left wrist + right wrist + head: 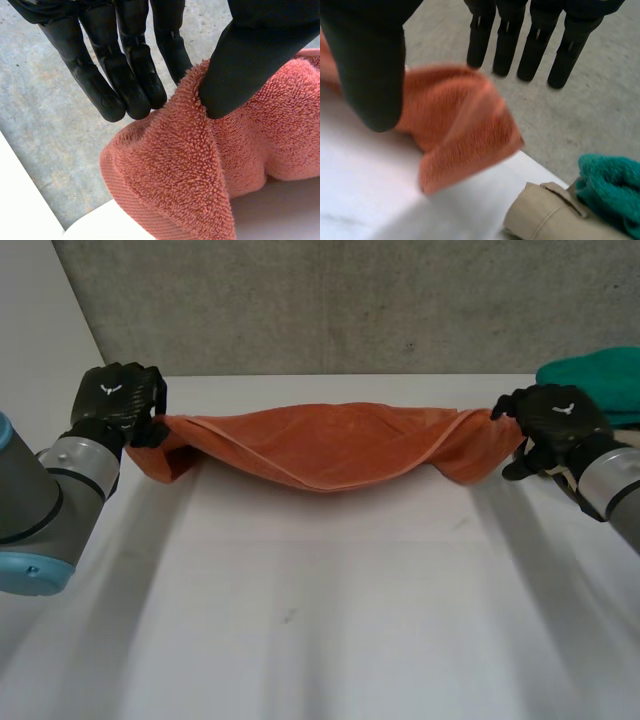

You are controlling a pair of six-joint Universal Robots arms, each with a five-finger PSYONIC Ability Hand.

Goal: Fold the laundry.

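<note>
towel [200, 165]: looped terry cloth, rough | table [300, 640]: smooth, matt

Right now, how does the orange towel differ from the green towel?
The orange towel is pinched at one end by the left hand and sags stretched between the hands; the green towel lies bunched and unheld beside the right hand. The orange towel hangs alone; the green towel rests against a beige garment. Both are terry cloth.

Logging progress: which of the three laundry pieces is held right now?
The orange towel, pinched at one end by the left hand. The teal towel and the beige garment lie untouched beside the right hand.
</note>
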